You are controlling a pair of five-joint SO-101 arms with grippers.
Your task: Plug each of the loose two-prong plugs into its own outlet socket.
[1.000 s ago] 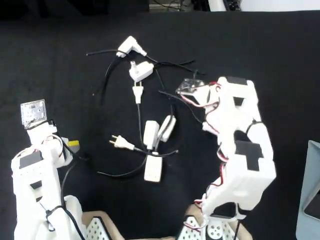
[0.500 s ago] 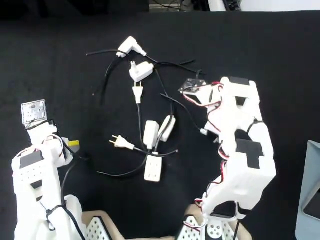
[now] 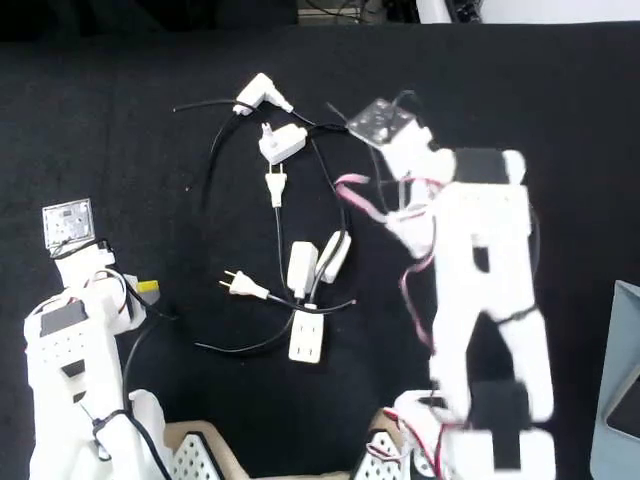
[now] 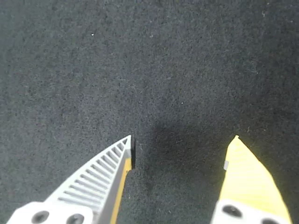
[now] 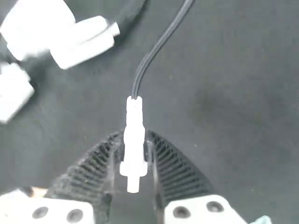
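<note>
My right gripper (image 5: 134, 140) is shut on a slim white plug (image 5: 133, 119) whose black cord (image 5: 159, 44) runs away from it over the cloth. The right arm (image 3: 478, 250) stretches out to the far middle of the table, beside a white adapter (image 3: 281, 143). A loose two-prong plug (image 3: 243, 286) lies left of the white outlet sockets (image 3: 302, 267), with another socket block (image 3: 306, 338) nearer the front. My left gripper (image 4: 182, 140) is open over bare black cloth at the front left, with nothing between its fingers.
A white angled plug (image 3: 262, 93) and a small plug (image 3: 275, 185) lie at the back among looping black cords (image 3: 215, 140). A grey bin (image 3: 618, 400) stands at the right edge. The black tablecloth (image 3: 120, 130) on the left side is bare.
The right arm has stretched out and swung toward the far side of the table, its wrist now farther back and higher. The left arm has not moved.
</note>
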